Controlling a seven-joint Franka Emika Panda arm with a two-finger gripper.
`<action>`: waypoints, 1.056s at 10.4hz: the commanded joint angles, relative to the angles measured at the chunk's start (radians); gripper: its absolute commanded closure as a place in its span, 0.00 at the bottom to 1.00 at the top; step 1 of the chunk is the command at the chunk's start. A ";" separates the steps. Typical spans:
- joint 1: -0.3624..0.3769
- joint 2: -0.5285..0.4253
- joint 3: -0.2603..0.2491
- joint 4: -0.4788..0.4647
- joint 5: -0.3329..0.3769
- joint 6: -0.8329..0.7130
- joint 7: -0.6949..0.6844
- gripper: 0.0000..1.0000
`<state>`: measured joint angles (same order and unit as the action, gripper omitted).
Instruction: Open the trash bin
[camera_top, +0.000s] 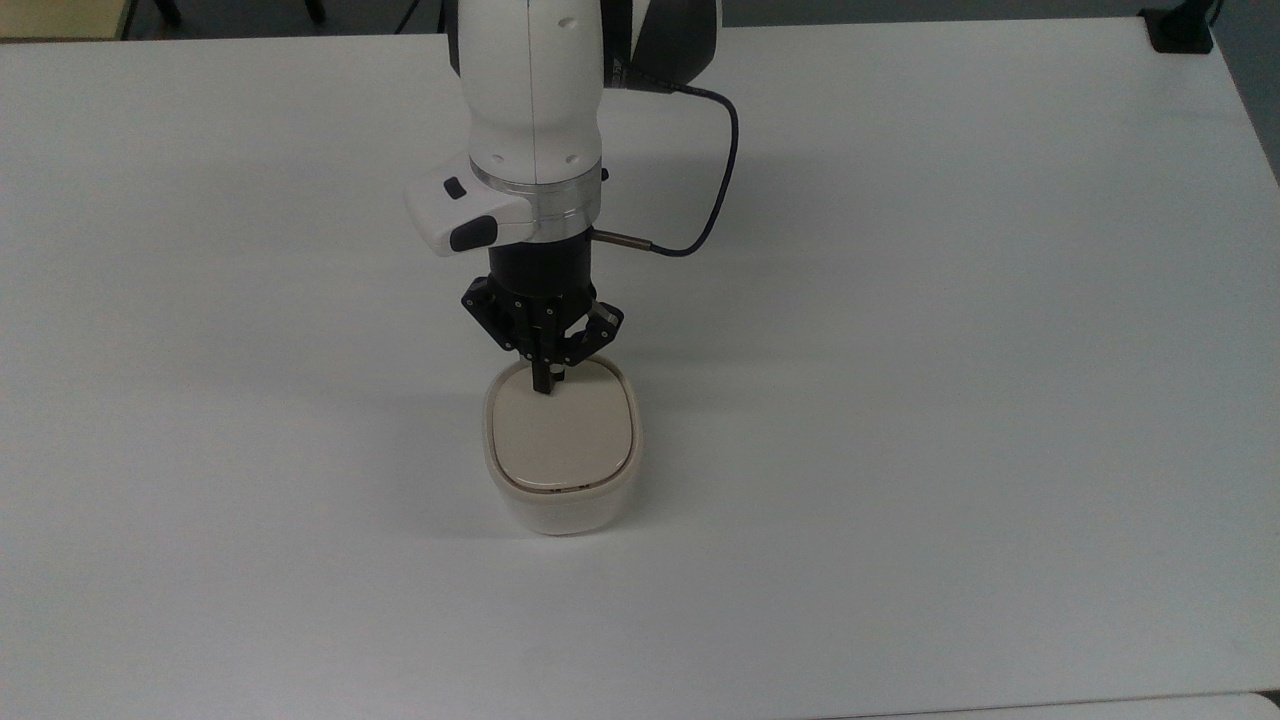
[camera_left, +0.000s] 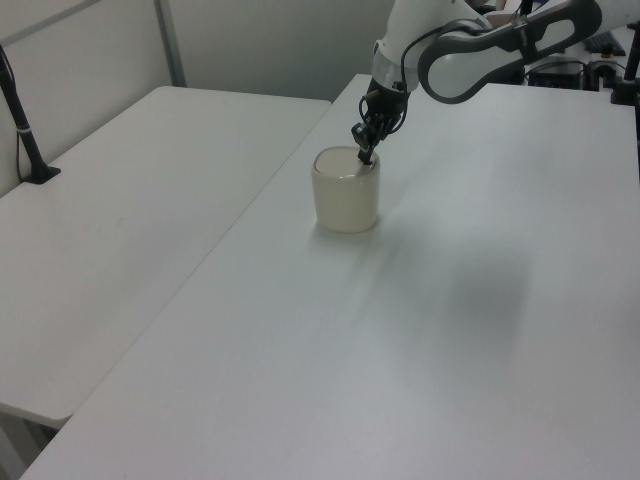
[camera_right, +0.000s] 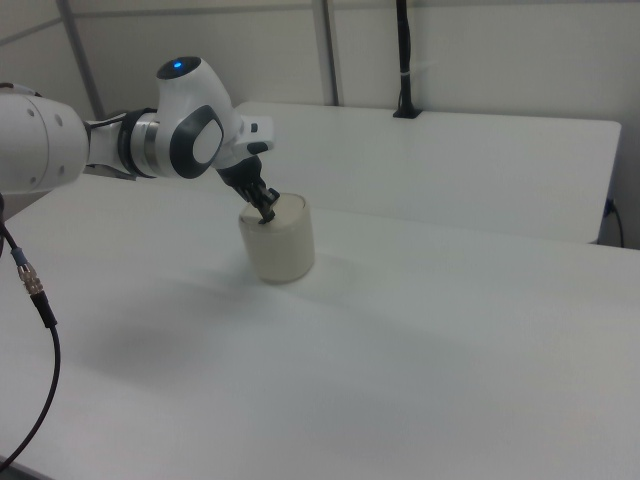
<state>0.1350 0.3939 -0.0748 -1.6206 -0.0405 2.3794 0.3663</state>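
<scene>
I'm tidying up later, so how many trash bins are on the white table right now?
1. The trash bin stands near the table's middle, directly beneath the hand.

Clearance: table mostly open, one obstacle mid-frame.

White table (camera_top: 950, 400) is bare across the top view's left, right and bottom; free passage on all those sides. The trash bin (camera_top: 562, 455) stands just below centre in the top view, lid down. The arm (camera_top: 532, 120) comes down from the top edge and takes up the upper-centre lane; its gripper (camera_top: 545, 385) has its closed fingertips on the far edge of the lid, so approach from the top of the frame is blocked. A black cable (camera_top: 715, 170) loops out on the arm's right in the top view. In the left view, a black post (camera_left: 22, 120) stands at the far left on a second table (camera_left: 120, 230), well apart from the bin.
</scene>
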 joint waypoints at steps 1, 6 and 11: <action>0.008 -0.003 0.000 -0.024 -0.003 0.014 0.029 1.00; -0.035 -0.251 -0.005 -0.022 0.008 -0.250 0.019 0.31; -0.023 -0.412 0.003 -0.030 0.008 -0.589 0.003 0.00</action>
<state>0.0993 0.0509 -0.0757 -1.6058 -0.0399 1.9105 0.3792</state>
